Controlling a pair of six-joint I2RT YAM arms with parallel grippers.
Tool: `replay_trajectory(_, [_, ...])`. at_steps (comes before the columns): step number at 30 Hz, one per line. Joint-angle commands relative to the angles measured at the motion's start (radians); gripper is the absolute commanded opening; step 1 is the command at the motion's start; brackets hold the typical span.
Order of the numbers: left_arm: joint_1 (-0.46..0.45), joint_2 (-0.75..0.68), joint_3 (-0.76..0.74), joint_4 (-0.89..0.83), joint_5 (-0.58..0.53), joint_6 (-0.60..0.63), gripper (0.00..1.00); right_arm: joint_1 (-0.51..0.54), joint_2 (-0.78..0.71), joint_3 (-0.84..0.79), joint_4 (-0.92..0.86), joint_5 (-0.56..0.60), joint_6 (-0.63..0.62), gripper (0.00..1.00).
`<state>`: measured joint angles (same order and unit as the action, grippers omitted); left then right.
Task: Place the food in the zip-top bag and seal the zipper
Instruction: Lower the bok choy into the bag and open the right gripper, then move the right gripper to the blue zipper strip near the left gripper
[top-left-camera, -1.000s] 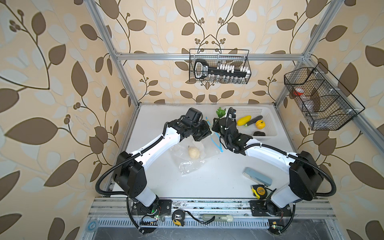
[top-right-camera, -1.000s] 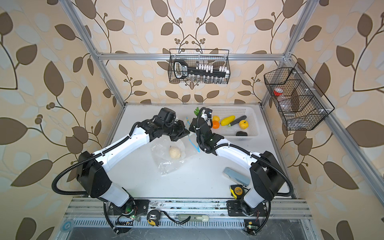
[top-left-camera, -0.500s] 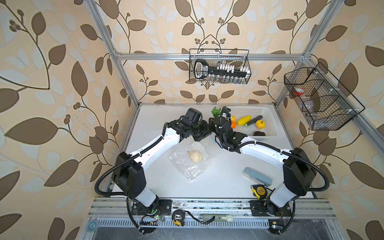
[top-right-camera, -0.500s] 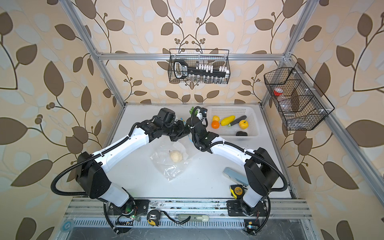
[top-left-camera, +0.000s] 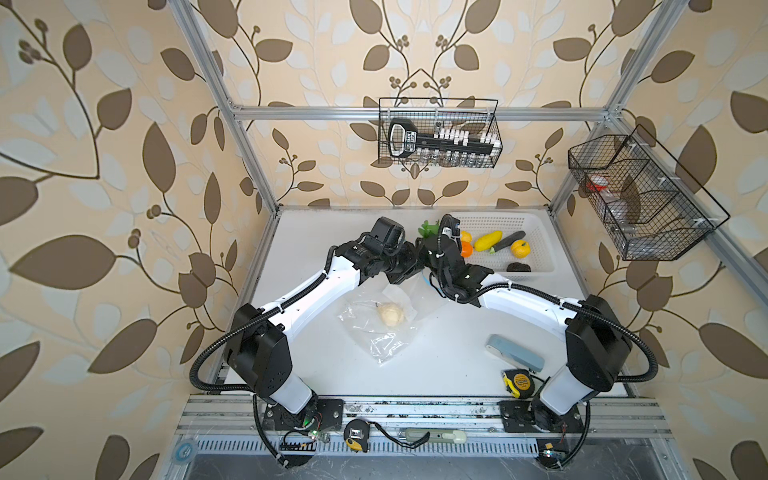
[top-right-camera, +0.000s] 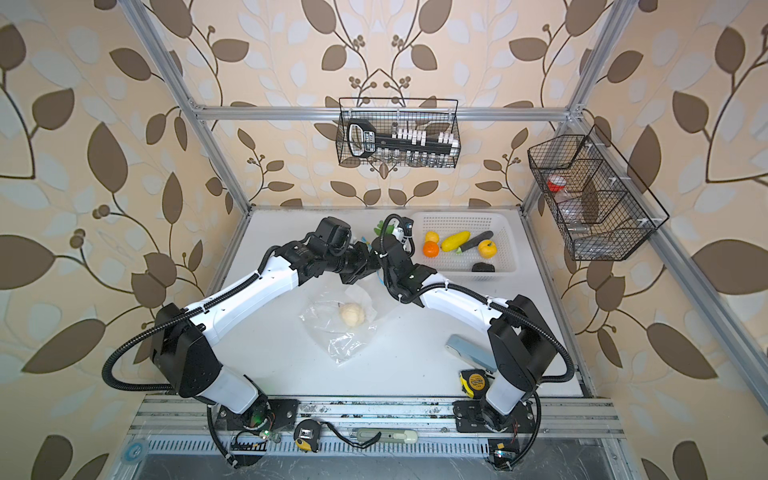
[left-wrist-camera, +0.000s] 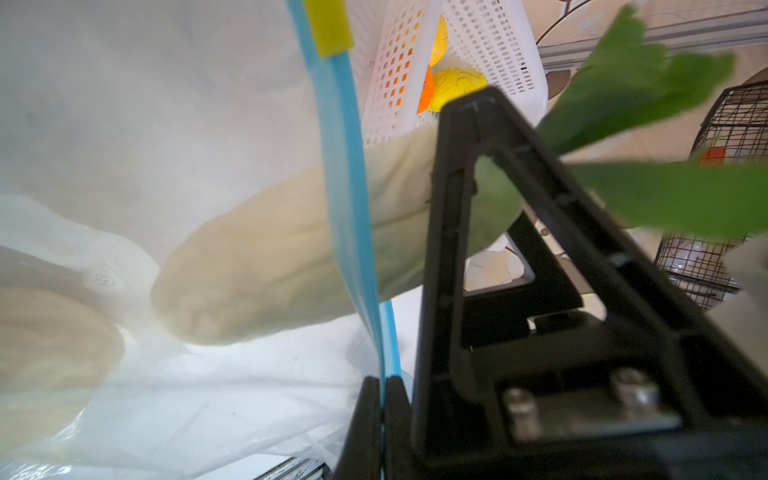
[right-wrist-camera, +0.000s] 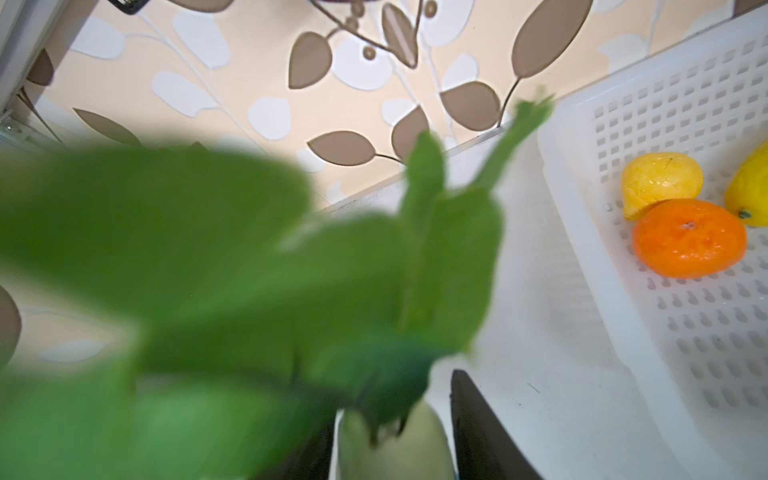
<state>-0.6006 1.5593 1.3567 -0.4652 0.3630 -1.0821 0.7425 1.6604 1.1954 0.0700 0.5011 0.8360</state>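
We see left gripper (left-wrist-camera: 380, 386) clenched on zipper (left-wrist-camera: 340, 166), lower centre of left wrist view. zip-top bag (top-left-camera: 374, 328) lies mid-frame in top view. leafy vegetable (left-wrist-camera: 399, 187) crosses zipper, long axis lower left to upper right: root end inside, leaves outside. right gripper (right-wrist-camera: 395, 415) straddles stem; we cannot tell whether grasping or released.

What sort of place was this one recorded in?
Probably a robot test cell: an aluminium frame lined with leaf wallpaper, two robot arms bolted at a white tabletop's front edge, wire baskets hung on the walls.
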Motion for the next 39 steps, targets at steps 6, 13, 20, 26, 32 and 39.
replay_trajectory(6, [0.004, -0.05, -0.01, 0.038, 0.01, -0.006, 0.0, 0.009, -0.016, 0.033, -0.014, -0.022, 0.006, 0.54])
replay_trajectory(13, [0.009, -0.056, -0.02, 0.038, 0.007, -0.005, 0.0, -0.002, -0.063, 0.041, -0.044, -0.048, -0.025, 0.54])
replay_trajectory(20, [0.014, -0.066, -0.031, 0.035, 0.005, -0.001, 0.0, -0.104, -0.136, 0.043, -0.191, -0.276, -0.066, 0.53])
replay_trajectory(26, [0.016, -0.064, -0.033, 0.035, 0.007, 0.001, 0.0, -0.2, -0.188, 0.043, -0.375, -0.457, -0.128, 0.51])
replay_trajectory(32, [0.018, -0.074, -0.034, 0.029, 0.005, 0.005, 0.0, -0.25, -0.228, -0.009, -0.491, -0.585, -0.193, 0.48])
replay_trajectory(39, [0.018, -0.076, -0.034, 0.025, 0.002, 0.005, 0.0, -0.25, -0.215, -0.029, -0.544, -0.67, -0.221, 0.42])
